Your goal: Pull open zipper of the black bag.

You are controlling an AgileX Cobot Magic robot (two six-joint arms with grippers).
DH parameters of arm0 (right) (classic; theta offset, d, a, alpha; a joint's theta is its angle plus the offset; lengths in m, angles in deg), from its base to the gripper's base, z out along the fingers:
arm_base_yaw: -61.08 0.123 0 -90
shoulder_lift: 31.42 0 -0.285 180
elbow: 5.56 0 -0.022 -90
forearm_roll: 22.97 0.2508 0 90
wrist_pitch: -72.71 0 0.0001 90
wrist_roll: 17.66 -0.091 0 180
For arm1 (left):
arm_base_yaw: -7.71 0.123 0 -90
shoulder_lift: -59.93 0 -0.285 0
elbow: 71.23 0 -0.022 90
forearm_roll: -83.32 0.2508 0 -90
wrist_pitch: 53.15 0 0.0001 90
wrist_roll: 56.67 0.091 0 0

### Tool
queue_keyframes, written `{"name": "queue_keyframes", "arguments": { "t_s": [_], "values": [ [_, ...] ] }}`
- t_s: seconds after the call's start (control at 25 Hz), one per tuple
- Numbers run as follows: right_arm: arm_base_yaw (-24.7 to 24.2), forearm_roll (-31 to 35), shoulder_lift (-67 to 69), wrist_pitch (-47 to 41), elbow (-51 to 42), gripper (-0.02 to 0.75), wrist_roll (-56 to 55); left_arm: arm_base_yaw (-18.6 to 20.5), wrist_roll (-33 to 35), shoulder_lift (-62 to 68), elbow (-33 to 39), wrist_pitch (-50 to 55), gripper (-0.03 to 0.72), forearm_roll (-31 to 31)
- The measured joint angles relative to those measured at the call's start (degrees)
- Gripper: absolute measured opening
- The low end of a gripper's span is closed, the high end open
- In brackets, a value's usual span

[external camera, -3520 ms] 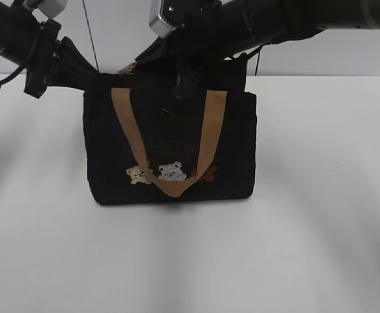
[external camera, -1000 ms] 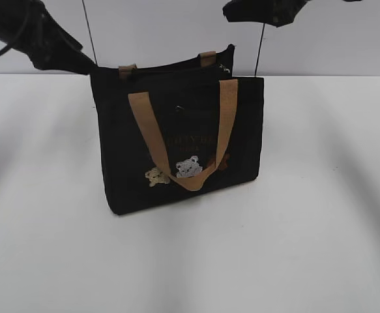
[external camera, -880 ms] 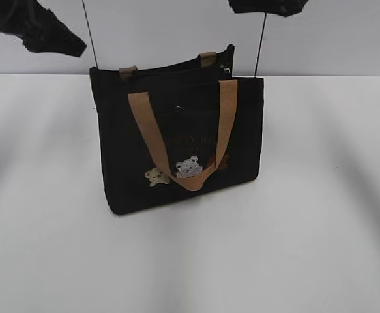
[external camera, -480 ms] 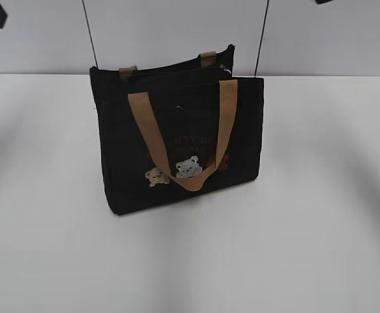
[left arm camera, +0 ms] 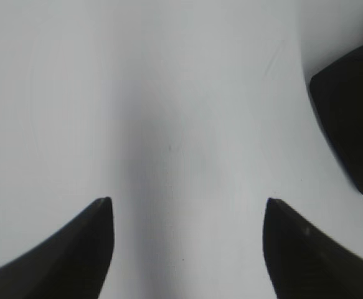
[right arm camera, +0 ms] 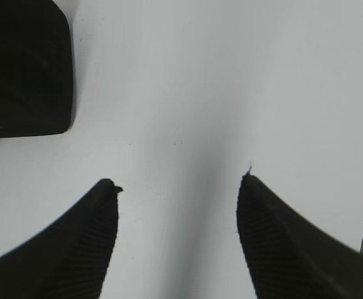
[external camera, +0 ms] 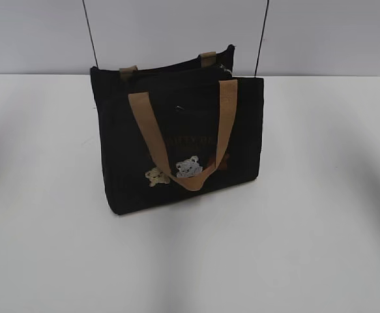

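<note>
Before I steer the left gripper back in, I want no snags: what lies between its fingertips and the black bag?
Nothing: in the left wrist view only bare white table separates the open left gripper from the black bag.

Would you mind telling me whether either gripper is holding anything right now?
Nothing is held: the left gripper and right gripper are open over bare table, clear of the bag.

The black bag [external camera: 121,163] has tan handles [external camera: 147,134], cream and white bear patches [external camera: 188,167], faint brown lettering; the worktop [external camera: 307,228] is white.
</note>
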Motion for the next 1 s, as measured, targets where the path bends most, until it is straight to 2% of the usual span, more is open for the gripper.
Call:
{"name": "queue_keyframes", "arguments": {
  "t_s": [0.2, 0.6, 0.8, 1.0],
  "values": [
    [0.0, 0.41, -10.39, 0.07, -7.13, 0.462, -0.42, 0.0, -1.04, -8.79, 4.37, -0.05, 0.543, 0.01],
    [0.0, 2.67, -41.7, 3.23, -41.18, 0.462, -0.8, 0.0, -1.43, -39.86, 29.12, -0.91, 0.513, 0.01],
    [0.0, 2.92, -50.84, 3.05, -50.14, 0.462, -0.8, 0.0, -2.28, -51.21, 40.17, -4.05, 0.511, -0.16],
    [0.0, 3.24, -58.21, 2.94, -55.04, 0.462, -0.85, 0.0, -2.52, -59.71, 47.29, -4.17, 0.51, -1.83]
  ]
}}
